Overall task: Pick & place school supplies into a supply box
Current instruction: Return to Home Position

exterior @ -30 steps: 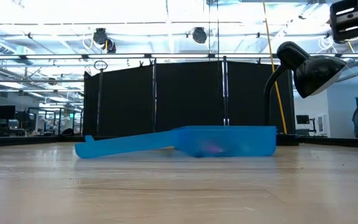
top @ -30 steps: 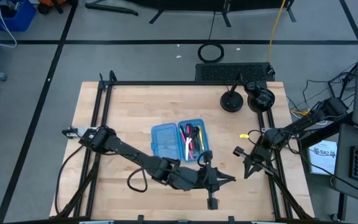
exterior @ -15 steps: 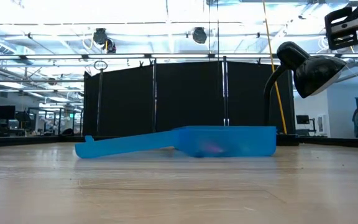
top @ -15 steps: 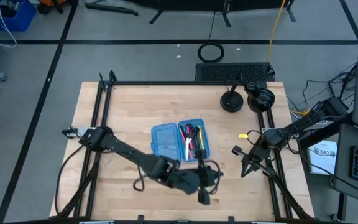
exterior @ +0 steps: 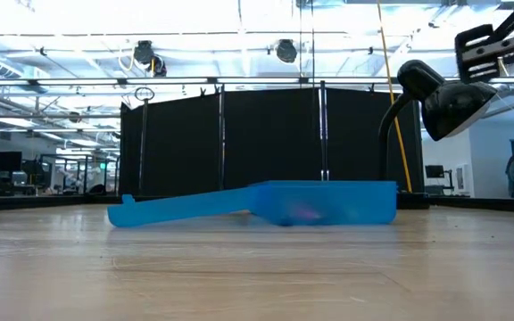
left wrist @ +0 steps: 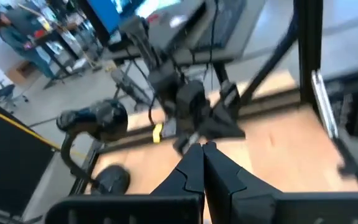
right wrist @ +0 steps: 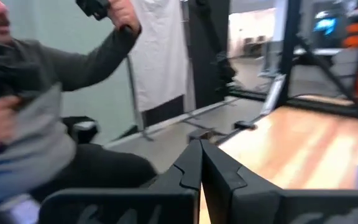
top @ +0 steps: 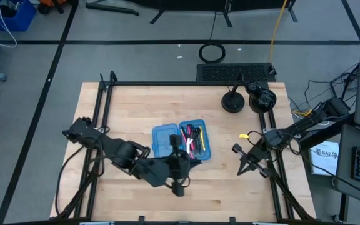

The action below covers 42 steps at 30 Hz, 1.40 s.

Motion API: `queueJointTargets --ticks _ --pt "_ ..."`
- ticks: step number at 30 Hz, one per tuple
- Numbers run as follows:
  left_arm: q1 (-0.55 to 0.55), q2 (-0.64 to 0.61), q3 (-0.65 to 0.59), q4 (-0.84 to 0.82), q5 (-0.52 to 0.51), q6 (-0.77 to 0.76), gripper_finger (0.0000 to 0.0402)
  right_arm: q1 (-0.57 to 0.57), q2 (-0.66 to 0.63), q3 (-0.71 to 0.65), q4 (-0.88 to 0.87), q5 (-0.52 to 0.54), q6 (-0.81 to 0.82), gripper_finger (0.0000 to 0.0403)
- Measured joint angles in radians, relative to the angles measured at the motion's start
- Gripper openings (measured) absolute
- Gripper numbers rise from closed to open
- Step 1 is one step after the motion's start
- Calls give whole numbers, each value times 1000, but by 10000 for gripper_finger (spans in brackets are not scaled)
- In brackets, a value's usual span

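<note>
1. Left gripper, in the lower middle of the overhead frame just below the box: jaws pressed together and holding nothing, probably because its load is delivered.
2. Supply box, at the table's centre: it lies open and flat, with the pens in its right half.
3. Right gripper, at the right table edge: jaws closed and empty, waiting clear of the box.
</note>
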<state>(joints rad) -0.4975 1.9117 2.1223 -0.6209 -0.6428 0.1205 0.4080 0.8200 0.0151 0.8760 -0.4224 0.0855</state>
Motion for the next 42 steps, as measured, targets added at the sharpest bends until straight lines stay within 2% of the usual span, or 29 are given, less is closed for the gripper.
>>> queueJointTargets --ticks 6,10,13,20,23,26,29,33,36,39,42 --pt "13 -44 -3 -269 14 -31 2 0 0 0 10 151 -129 0" --pt "49 -100 -3 -350 59 -43 2 -1 0 0 8 241 -135 0" --pt "65 -152 -3 -347 96 -19 2 -1 0 0 -21 243 -134 0" --pt "115 -289 -3 -355 105 97 1 -1 0 0 -15 243 -177 0" --pt "183 -352 -55 -372 178 99 2 -1 0 0 -7 250 -184 0" --pt "256 -448 -228 -352 286 105 1 0 0 0 14 309 -176 0" --pt "341 -584 -489 -250 370 108 2 0 0 0 41 394 -149 0" --pt "437 -821 -879 61 571 135 1 0 0 0 48 524 -105 0" --pt "455 -990 -1146 323 687 144 1 -1 0 1 60 591 -71 0" --pt "456 -1121 -1357 505 718 131 1 -26 0 32 59 589 -49 0" --pt "451 -1231 -1518 622 725 94 1 -57 15 106 -97 559 -53 0"
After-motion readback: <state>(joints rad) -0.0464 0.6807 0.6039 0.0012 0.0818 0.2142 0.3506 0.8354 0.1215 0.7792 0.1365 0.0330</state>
